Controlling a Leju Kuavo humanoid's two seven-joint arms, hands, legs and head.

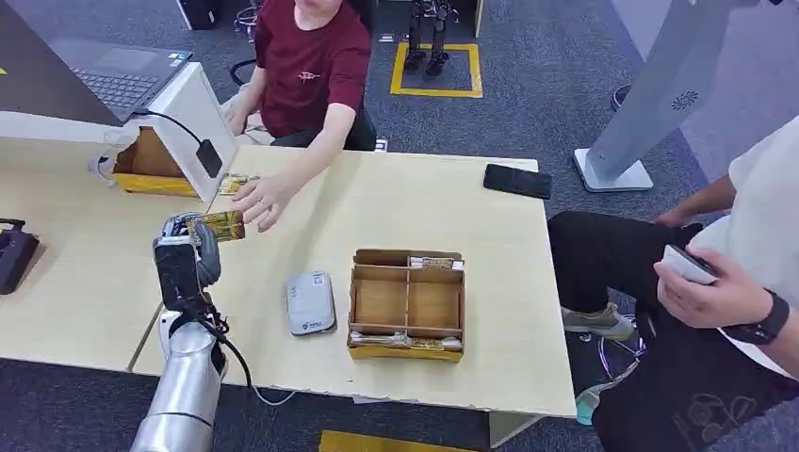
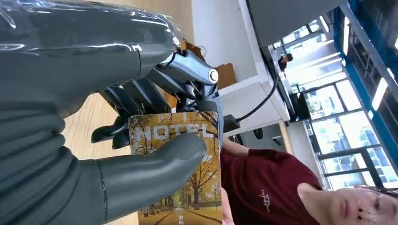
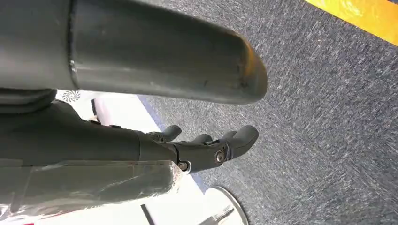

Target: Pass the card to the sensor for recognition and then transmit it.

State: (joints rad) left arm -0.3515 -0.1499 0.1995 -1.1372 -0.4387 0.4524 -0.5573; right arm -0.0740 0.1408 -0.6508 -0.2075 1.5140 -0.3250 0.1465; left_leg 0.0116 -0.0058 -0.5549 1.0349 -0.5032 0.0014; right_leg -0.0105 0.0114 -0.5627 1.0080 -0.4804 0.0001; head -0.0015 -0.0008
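Card, a gold autumn-print hotel card (image 2: pixel 180 173), sits pinched in the left hand (image 1: pixel 193 247); handover step, I judge: next, release into the person's hand (image 1: pixel 259 200) just beyond.

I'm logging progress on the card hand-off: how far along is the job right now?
Done so far, by the look of it: the card is out of the compartment box and lifted off the table. In hand: the left hand holds it out toward the person's hand, which reaches close but has not clearly taken it. Whether the grey sensor already read it cannot be told. Left: release to the person. The right hand hangs empty.
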